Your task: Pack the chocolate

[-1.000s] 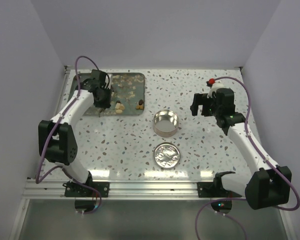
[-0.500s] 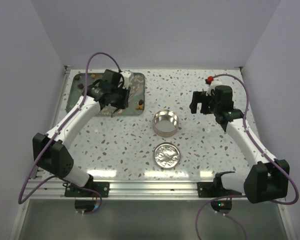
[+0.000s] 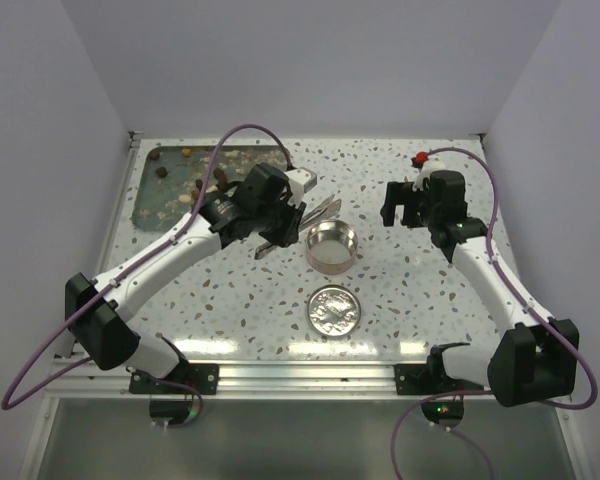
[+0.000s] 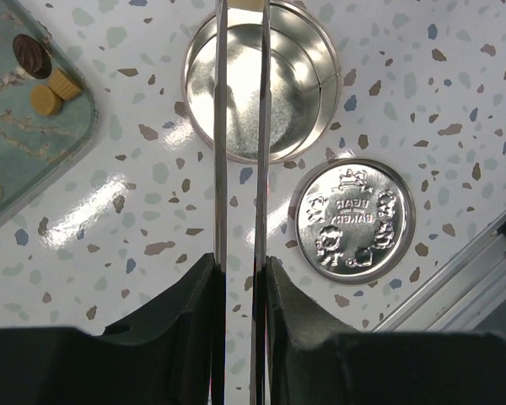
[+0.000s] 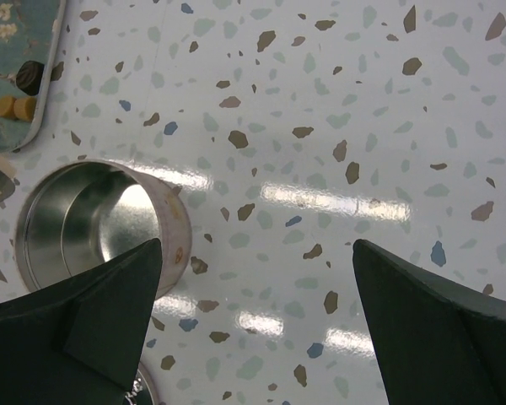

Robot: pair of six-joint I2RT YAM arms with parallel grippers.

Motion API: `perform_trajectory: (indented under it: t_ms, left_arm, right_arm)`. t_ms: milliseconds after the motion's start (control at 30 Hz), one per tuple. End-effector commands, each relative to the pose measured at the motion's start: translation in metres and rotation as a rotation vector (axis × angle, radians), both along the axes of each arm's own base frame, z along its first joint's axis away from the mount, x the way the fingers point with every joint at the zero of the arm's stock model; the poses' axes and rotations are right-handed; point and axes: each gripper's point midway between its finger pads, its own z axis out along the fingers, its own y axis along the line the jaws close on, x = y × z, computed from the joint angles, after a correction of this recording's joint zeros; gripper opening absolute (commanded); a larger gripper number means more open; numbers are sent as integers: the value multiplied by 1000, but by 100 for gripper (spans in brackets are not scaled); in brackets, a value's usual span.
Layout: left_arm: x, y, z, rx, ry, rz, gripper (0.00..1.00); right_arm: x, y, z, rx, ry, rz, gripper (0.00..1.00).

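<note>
My left gripper (image 3: 283,214) (image 4: 240,263) is shut on thin metal tongs (image 3: 321,210) (image 4: 219,126) whose blades reach over the open round tin (image 3: 331,262) (image 4: 312,93). A pale lump shows between the blade tips at the top edge of the left wrist view. The tin looks empty inside; it also shows in the right wrist view (image 5: 164,221). Dark and cream chocolate pieces (image 3: 162,172) (image 4: 44,84) (image 5: 21,93) lie on the green tray (image 3: 150,205) (image 4: 17,152). My right gripper (image 3: 404,208) (image 5: 257,253) is open and empty, right of the tin above the table.
The tin's embossed lid (image 3: 333,309) (image 4: 355,221) lies flat in front of the tin. The tray sits at the back left, with a blossom-branch pattern on it. White walls close in the speckled table (image 3: 430,290) on three sides; a metal rail runs along the near edge.
My left arm has swung from the tray rightward, carrying the tongs to the tin. The right arm shifted only slightly.
</note>
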Motion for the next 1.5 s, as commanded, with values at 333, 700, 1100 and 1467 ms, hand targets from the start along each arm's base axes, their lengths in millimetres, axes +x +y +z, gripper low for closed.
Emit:
perform_trajectory:
  t_ms: [333,700,1100,1467]
  left_arm:
    - [-27,-8,-16,49,54,8,36]
    - [-25,-3,-16,61,41,33,45]
    - [40,83,20,40,-51,348,44]
    - [60,185,-33,91,60,651,43]
  right_arm:
    - [6,-3,24,-6,-63,-18,98]
    - [3,-4,22,-9,-61,-18,99]
    - [4,-2,24,0,-64,-14,99]
    - [2,-1,23,5,-67,-10,98]
